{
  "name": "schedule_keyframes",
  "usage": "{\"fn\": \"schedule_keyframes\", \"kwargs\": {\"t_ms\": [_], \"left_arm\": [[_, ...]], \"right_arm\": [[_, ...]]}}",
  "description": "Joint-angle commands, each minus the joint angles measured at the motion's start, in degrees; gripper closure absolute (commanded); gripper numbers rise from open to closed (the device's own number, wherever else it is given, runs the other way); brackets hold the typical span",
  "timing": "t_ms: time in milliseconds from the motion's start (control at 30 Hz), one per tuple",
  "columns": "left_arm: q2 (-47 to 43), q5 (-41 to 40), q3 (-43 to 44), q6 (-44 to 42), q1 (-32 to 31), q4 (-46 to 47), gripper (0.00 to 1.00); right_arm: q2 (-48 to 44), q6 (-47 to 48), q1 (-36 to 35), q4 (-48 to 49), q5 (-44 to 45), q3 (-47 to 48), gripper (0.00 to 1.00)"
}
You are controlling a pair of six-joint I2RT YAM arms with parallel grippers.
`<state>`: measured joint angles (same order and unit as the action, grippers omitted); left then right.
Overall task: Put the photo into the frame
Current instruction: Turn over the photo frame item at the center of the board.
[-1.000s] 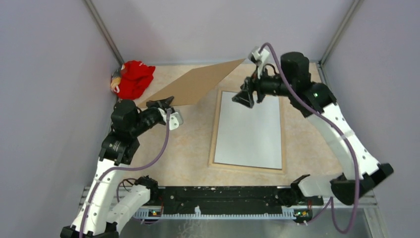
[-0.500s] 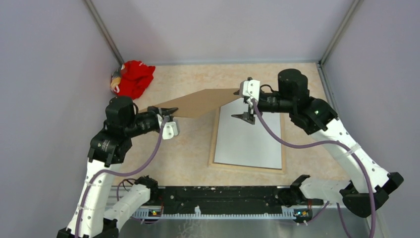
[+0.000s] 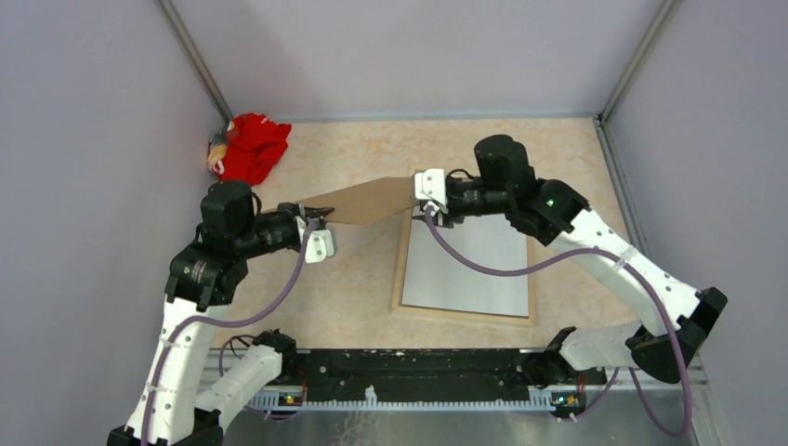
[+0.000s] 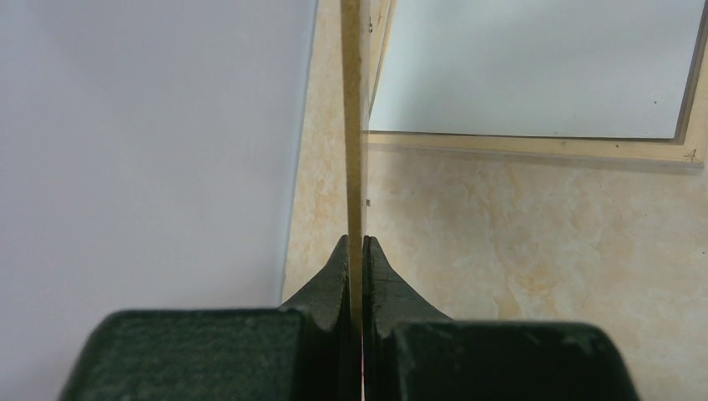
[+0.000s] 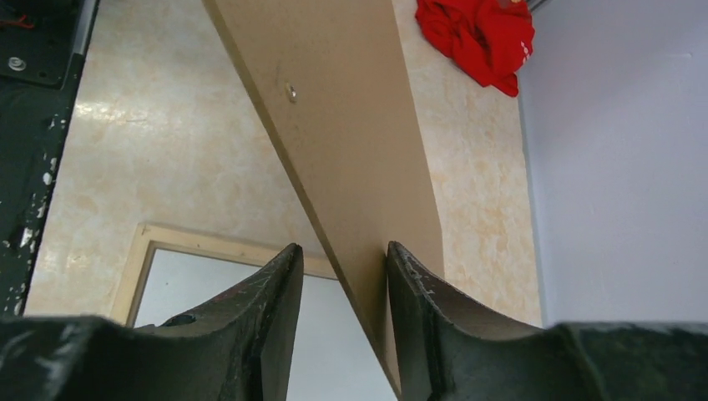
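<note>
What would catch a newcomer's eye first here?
A brown board hangs in the air between the two arms, the left gripper pinching one end and the right gripper straddling the other. The frame lies flat on the table, and a red cloth sits in the far left corner.

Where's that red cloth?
In the top view, the red cloth lies bunched in the far left corner of the table, beyond the left arm.

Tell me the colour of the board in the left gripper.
Plain brown; the board shows best in the right wrist view.
</note>
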<state>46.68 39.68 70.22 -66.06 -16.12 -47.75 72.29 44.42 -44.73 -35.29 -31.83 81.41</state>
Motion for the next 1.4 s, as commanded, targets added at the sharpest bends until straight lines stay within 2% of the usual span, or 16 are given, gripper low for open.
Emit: {"fn": "schedule_keyframes", "kwargs": {"t_ms": [0,100,167,200,233,267,300,333,367,400,433,733,867,967,1200,1367], "left_arm": [[-0.7,3.44,3.39,-1.92,-0.14,6.2,1.0],[-0.92,2.94,3.39,-2.21,-0.1,6.22,1.0],[-1.1,2.39,3.16,-2.12,-0.14,7.18,1.0],[-1.26,1.96,2.8,-1.5,-0.13,8.46,0.96],[-1.5,1.49,2.28,-0.34,-0.09,10.13,0.8],[-1.88,0.91,1.69,0.68,-0.13,12.22,0.55],[-2.17,0.24,1.01,1.87,-0.14,14.25,0.44],[-2.52,-0.33,0.44,2.52,-0.13,16.09,0.4],[-2.65,-1.08,0.07,3.4,-0.14,17.84,0.28],[-2.72,-1.91,-0.02,4.61,-0.14,19.57,0.07],[-2.73,-2.65,0.16,6.0,-0.14,21.76,0.02],[1.37,-5.57,9.29,17.85,-0.14,27.37,0.01],[3.52,-8.43,12.08,22.75,-0.12,27.58,0.02],[6.68,-11.34,14.91,25.16,-0.05,23.61,0.02],[8.52,-16.26,7.36,24.89,2.55,21.18,0.02],[11.02,-10.39,1.96,28.52,12.26,21.75,0.02]], "right_arm": [[1.47,2.84,-1.69,6.88,2.95,-1.17,0.71],[0.31,1.7,-1.76,13.44,3.5,-4.18,0.98],[-1.33,0.67,-1.69,18.4,4.1,-6.74,1.0],[-2.23,-0.47,-1.73,21.2,4.53,-8.03,1.0],[-3.03,-1.09,-1.73,23.89,4.91,-9.18,1.0],[-3.62,-2.06,-1.76,26.03,5.11,-9.79,1.0],[-3.97,-3.41,-1.76,27.99,5.28,-10.13,1.0],[-4.18,-4.92,-1.71,29.67,5.55,-10.27,1.0],[-4.11,-6.58,-1.67,30.81,5.81,-10.07,1.0],[-3.85,-7.95,-1.63,31.75,6.19,-9.73,1.0],[-3.49,-9.54,-1.6,32.3,6.55,-9.2,1.0],[1.26,-35.53,2.37,42.21,13.52,-4.2,1.0],[6.52,-49.88,5.72,34.57,21.36,4.14,1.0],[8.37,-62.35,11.45,30.32,21.12,7.3,1.0],[2.42,-89.3,24.89,46.41,9.98,-9.37,1.0],[-2.15,-105.4,32.44,62.92,4.91,-24.62,1.0]]}}
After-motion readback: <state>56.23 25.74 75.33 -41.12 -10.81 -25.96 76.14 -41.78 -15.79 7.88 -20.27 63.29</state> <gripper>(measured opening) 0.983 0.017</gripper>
